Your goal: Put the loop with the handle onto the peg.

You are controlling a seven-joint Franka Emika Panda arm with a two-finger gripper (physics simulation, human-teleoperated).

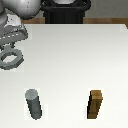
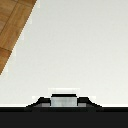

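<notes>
The loop with the handle [image 1: 11,58], a flat dull-grey ring, hangs at the exterior view's left edge. My gripper [image 1: 9,46] is right above it, shut on its stubby handle. The wrist view shows only a light grey piece of the loop [image 2: 64,100] between dark finger parts, with the ring's hole hidden. The peg [image 1: 34,104], a short upright dark-grey cylinder with a lighter top, stands on the white table [image 1: 75,60] near its front. It is well in front of the loop and a little toward the exterior view's right.
A brown wooden block peg [image 1: 96,104] stands upright at the front, to the exterior view's right of the grey peg. A black base [image 1: 65,11] sits behind the table's far edge. Wooden floor [image 2: 12,25] shows past the table edge in the wrist view.
</notes>
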